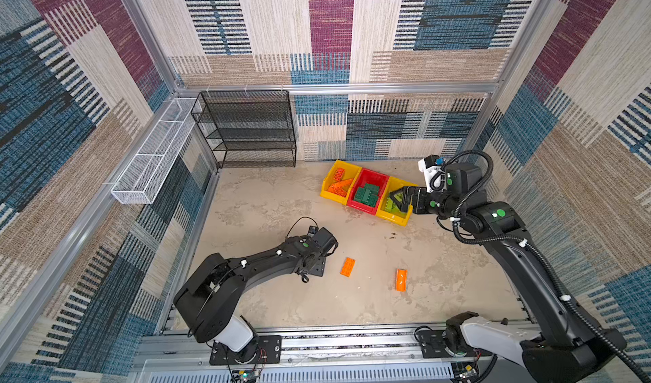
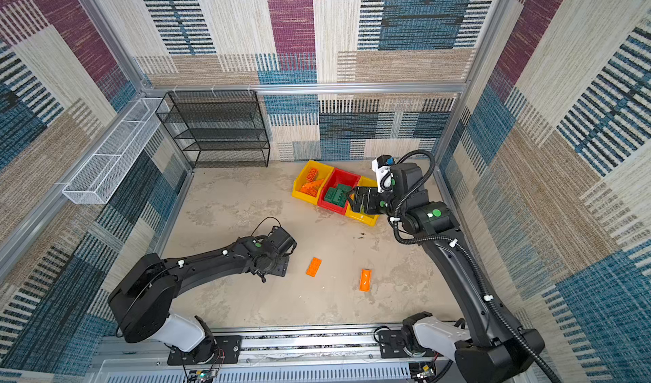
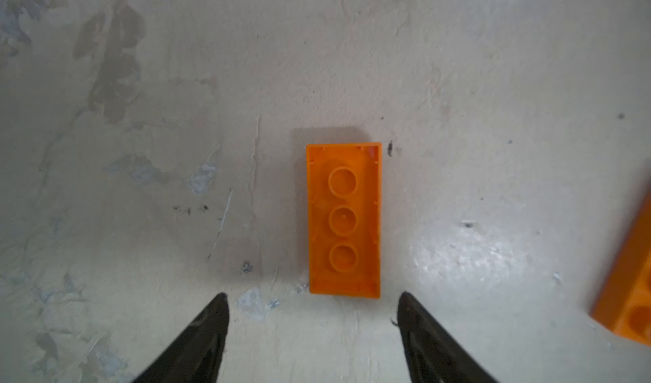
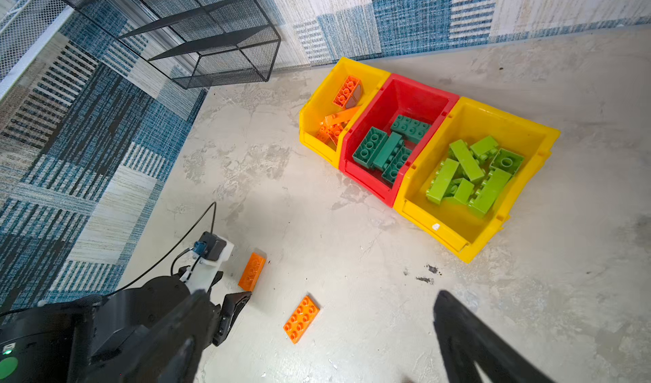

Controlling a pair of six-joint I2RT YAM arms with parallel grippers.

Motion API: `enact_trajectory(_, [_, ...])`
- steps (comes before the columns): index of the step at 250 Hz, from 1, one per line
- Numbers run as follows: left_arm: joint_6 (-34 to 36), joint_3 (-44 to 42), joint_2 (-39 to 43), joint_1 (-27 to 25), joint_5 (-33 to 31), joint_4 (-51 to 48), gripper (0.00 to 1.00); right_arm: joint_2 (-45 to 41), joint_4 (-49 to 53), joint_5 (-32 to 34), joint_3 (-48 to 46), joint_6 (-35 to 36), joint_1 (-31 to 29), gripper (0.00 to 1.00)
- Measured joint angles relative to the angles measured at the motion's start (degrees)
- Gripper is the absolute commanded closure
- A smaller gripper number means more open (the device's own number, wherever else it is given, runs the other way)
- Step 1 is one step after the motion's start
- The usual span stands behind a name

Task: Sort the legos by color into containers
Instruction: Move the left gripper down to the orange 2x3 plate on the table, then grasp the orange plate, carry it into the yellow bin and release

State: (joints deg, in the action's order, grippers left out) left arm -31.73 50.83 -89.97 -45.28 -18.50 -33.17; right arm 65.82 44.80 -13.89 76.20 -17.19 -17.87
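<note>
In the left wrist view an orange lego (image 3: 344,219) lies underside up on the floor, just ahead of my open left gripper (image 3: 313,296) and not between its fingers. It is hidden by my left arm in both top views (image 1: 348,267) (image 2: 313,267). A flat studded orange lego (image 4: 301,318) lies further right (image 1: 401,279). My right gripper (image 4: 322,295) hangs open and empty above the right yellow container (image 4: 528,124), which holds lime legos (image 4: 468,173). The red container (image 4: 419,85) holds dark green legos (image 4: 387,149). The left yellow container (image 4: 317,96) holds orange legos (image 4: 347,92).
A black mesh shelf rack (image 1: 246,127) stands at the back left against the wall. A long white wire basket (image 1: 155,152) hangs on the left wall. The three containers sit at the back right, near the right arm. Patterned walls close in the floor on three sides.
</note>
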Motion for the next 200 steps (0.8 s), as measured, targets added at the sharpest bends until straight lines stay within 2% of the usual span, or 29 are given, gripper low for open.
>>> enact_trajectory(48, [0.07, 2.29, -5.07, 0.35, 0.85, 2.34, 0.38, -0.59, 0.11, 0.68, 0.02, -1.03, 0.0, 0.0])
enact_trajectory(69, [0.17, 2.69, -6.01, 1.09, 1.42, 4.39, 0.54, -0.59, 0.2, 1.05, 0.22, -1.27, 0.0, 0.0])
enact_trajectory(87, [0.28, 2.89, -6.47, 1.99, 2.58, 5.7, 0.73, -0.59, 0.24, 1.25, 0.59, -1.46, 0.0, 0.0])
enact_trajectory(96, [0.42, 3.06, -6.73, 2.49, 2.82, 6.08, 0.79, -0.57, 0.22, 1.86, 0.74, -1.46, 0.0, 0.0])
enact_trajectory(153, [4.07, 7.65, -7.63, 5.64, 5.07, 2.25, 0.8, 0.04, 0.17, 2.36, 1.2, -1.68, 0.0, 0.0])
enact_trajectory(200, [11.17, 22.97, -11.34, 10.78, 5.4, -1.9, 0.8, 1.05, -0.13, 2.58, 1.33, -2.12, 0.0, 0.0])
